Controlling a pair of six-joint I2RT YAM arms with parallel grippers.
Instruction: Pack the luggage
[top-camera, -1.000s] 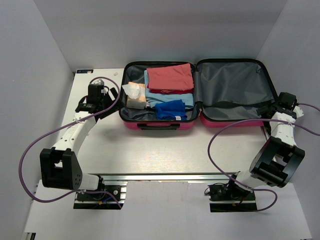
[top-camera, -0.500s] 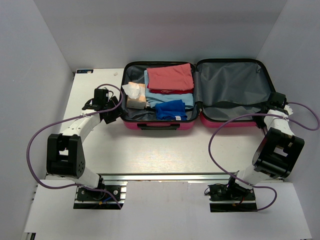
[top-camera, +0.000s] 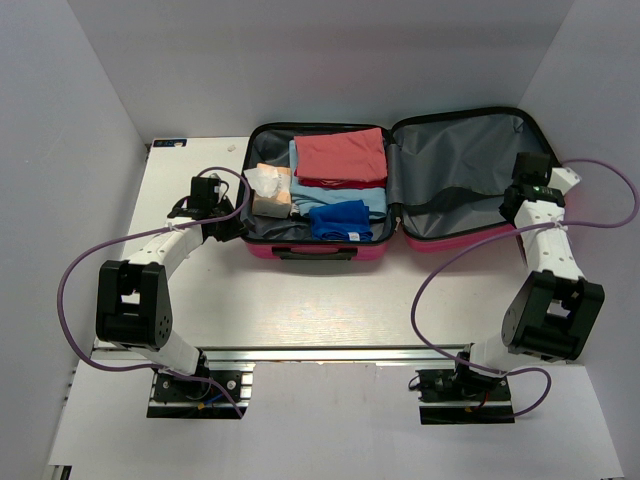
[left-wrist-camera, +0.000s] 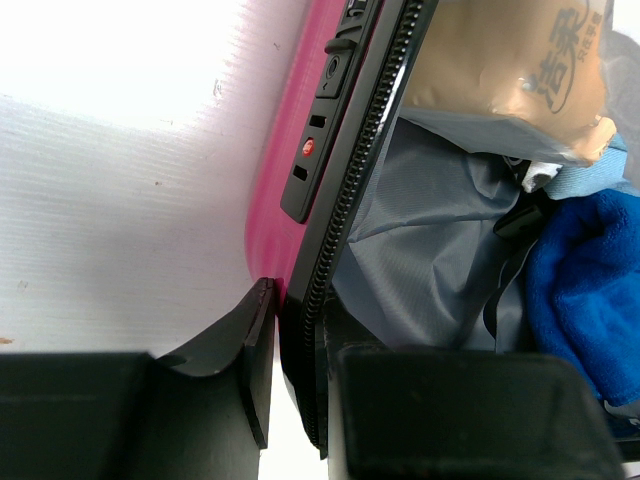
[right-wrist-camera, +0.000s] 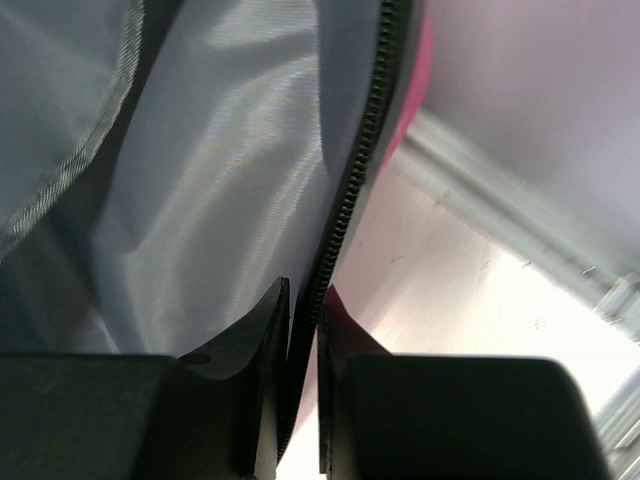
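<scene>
The luggage (top-camera: 265, 250) lies open on the white table, pink shell down. Its left half holds a red folded garment (top-camera: 340, 155), light blue clothes (top-camera: 350, 197), a blue cloth (top-camera: 340, 220) and a tissue pack (top-camera: 270, 190). My left gripper (top-camera: 228, 225) straddles that half's left rim, one finger against the pink shell (left-wrist-camera: 290, 120) and one inside on the grey lining (left-wrist-camera: 420, 250). The left gripper (left-wrist-camera: 300, 300) is shut on the rim. My right gripper (top-camera: 512, 205) is shut on the zipper rim (right-wrist-camera: 360, 160) of the empty right half, whose outer edge is raised off the table.
Grey walls stand close on the left, back and right. Purple cables (top-camera: 70, 290) loop beside both arms. An aluminium rail (top-camera: 330, 352) runs along the near table edge. A small black plate (top-camera: 170, 143) lies at the back left corner.
Both grippers have gone from open to shut on the suitcase rims. The right arm has swung inward and up, tilting the right half's outer edge off the table. The left gripper has moved against the left rim.
</scene>
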